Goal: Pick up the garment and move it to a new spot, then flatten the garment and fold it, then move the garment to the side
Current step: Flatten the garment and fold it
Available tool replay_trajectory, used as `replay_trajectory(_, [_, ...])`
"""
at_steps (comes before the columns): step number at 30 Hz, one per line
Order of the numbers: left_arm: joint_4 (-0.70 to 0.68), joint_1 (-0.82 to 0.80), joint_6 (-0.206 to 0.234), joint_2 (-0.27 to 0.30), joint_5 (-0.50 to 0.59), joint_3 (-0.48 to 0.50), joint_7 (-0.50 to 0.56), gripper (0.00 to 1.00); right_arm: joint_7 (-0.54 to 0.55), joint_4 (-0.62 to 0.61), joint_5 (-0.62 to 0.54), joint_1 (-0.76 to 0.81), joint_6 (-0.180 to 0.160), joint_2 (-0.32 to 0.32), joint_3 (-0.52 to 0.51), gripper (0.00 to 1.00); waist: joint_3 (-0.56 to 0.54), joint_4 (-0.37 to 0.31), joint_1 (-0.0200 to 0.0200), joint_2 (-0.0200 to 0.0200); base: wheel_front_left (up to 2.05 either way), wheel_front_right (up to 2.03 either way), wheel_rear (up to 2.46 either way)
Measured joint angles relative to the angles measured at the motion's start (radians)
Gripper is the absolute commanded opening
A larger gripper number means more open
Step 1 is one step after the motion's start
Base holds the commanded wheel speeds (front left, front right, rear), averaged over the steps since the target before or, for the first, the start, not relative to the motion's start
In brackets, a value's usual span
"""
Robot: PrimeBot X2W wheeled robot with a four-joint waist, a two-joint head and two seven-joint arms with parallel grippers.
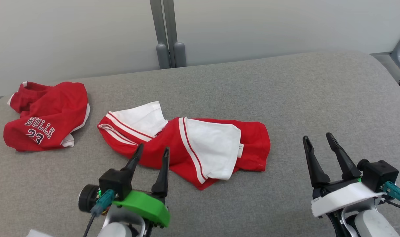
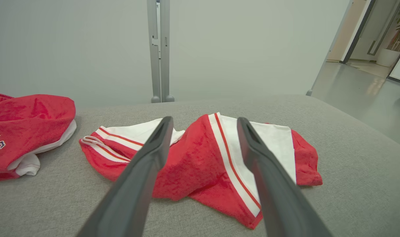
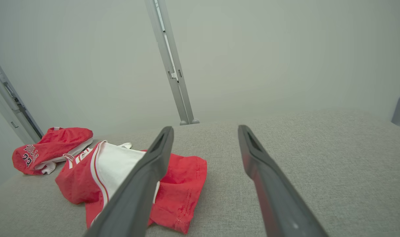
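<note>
1. Garment (image 1: 184,145): a crumpled red knit piece with white panels and red-and-white stripe trim, probably shorts. It lies on the grey fabric-covered table (image 1: 285,98), on the near side of the twin grey metal post (image 1: 168,33) and roughly in line with it. It is bunched and doubled over itself, not flat.
2. A second item, a red jersey lettered "BULLS 23" (image 1: 45,115), sits left of the post and apart from the garment. We leave it alone.
3. Left gripper (image 1: 154,147): fingers spread wide with nothing between them. The tips are at the garment's near edge, slightly left of the post's line. They are above the cloth, not touching it.
4. Right gripper (image 1: 317,136): also spread and empty, over bare table well right of the post and clear of the garment.
5. Step in hand, as we judge it: the first pick-up. Nothing is lifted yet.
6. Notes for doing it well:
   - We should close on a hem or stripe edge, not the middle of the bunch, so the cloth hangs open.
   - The lower finger should go low enough to slide under a single fold.
   - The right gripper should come to the garment's right end for a two-point lift.
   - We should raise the garment clear before carrying, so it does not drag.
   - We should set it down right of the post, with room to spread.
</note>
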Motion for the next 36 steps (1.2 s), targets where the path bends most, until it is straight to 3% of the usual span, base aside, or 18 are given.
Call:
replay_trajectory(5, [0.053, -0.122, -0.052, -0.044, 0.008, -0.081, 0.085, 1.0, 0.0, -0.008, 0.0, -0.04, 0.0, -0.006, 0.018, 1.0, 0.033, -0.019, 0.0, 0.0, 0.0, 0.0, 0.0])
replay_trajectory(12, [0.136, -0.217, -0.058, -0.099, 0.009, -0.165, 0.105, 1.0, 0.0, -0.012, 0.001, -0.077, 0.0, -0.007, 0.012, 1.0, 0.078, -0.092, 0.0, 0.0, 0.0, 0.0, 0.0])
replay_trajectory(22, [0.289, -0.32, -0.022, -0.113, -0.035, -0.21, 0.092, 1.0, 0.0, -0.018, 0.005, -0.106, 0.0, -0.005, -0.005, 1.0, 0.128, -0.227, 0.0, 0.0, 0.0, 0.0, 0.0])
replay_trajectory(27, [0.368, -0.367, 0.044, -0.115, -0.045, -0.192, 0.069, 1.0, 0.0, -0.019, 0.008, -0.117, 0.0, 0.005, -0.007, 1.0, 0.152, -0.282, 0.0, 0.0, 0.0, 0.0, 0.0])
replay_trajectory(36, [0.461, -0.414, 0.1, -0.115, -0.048, -0.204, 0.087, 1.0, 0.0, -0.022, 0.008, -0.117, 0.0, 0.02, -0.03, 1.0, 0.193, -0.312, 0.0, 0.0, 0.0, 0.0, 0.0])
